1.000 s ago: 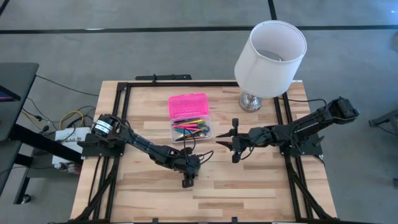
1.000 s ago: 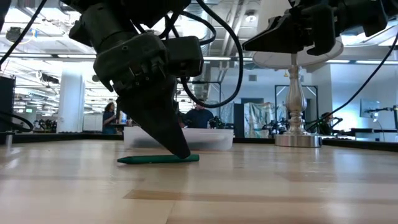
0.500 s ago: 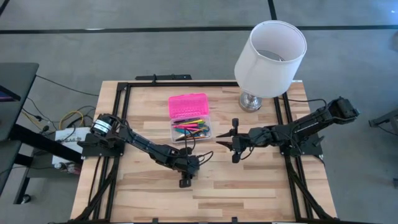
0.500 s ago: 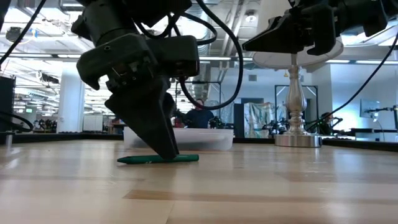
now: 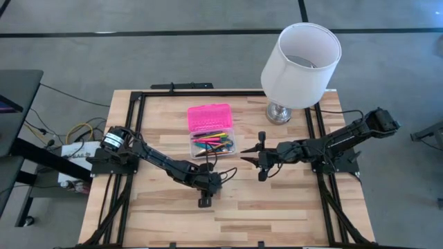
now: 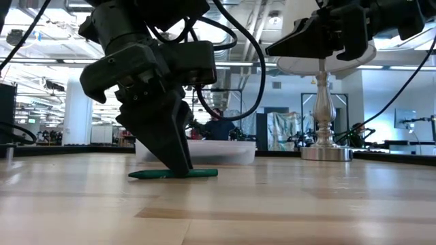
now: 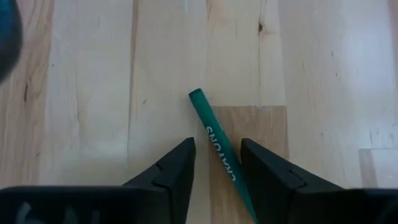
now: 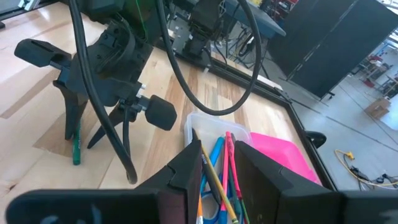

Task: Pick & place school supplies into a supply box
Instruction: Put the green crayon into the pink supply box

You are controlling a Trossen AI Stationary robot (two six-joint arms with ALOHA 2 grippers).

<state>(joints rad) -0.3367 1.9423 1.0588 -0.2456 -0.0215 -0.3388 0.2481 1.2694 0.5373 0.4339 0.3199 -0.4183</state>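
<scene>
A green crayon (image 7: pixel 214 137) lies flat on the wood table (image 5: pixel 277 214), in front of the supply box. My left gripper (image 7: pixel 217 142) points steeply down at it, open, with one finger on each side and the tips down at the tabletop (image 6: pixel 180 169). The supply box (image 5: pixel 212 144) has a clear base that holds several pens, and its pink lid (image 5: pixel 209 117) lies open behind it. My right gripper (image 5: pixel 246 158) hangs open above the table to the right of the box, with nothing between its fingers (image 8: pixel 216 155). My left gripper comes at the green crayon from above, its fingers across the middle part of the crayon's shaft (image 7: pixel 231 174). The crayon lies flat on the table, nearer one finger (image 7: pixel 261 174) than the other. Whether either finger touches it, I cannot tell.
A white-shaded lamp (image 5: pixel 300 55) stands on its metal base (image 5: pixel 279 113) at the table's far right. Black rails (image 5: pixel 135 131) run along the table's left, right and far sides. Bare wood lies between the crayon and the near edge.
My left gripper has tipped to point more steeply down. Its fingertips have moved along the crayon from near one end toward its middle. The crayon has stayed where it was.
</scene>
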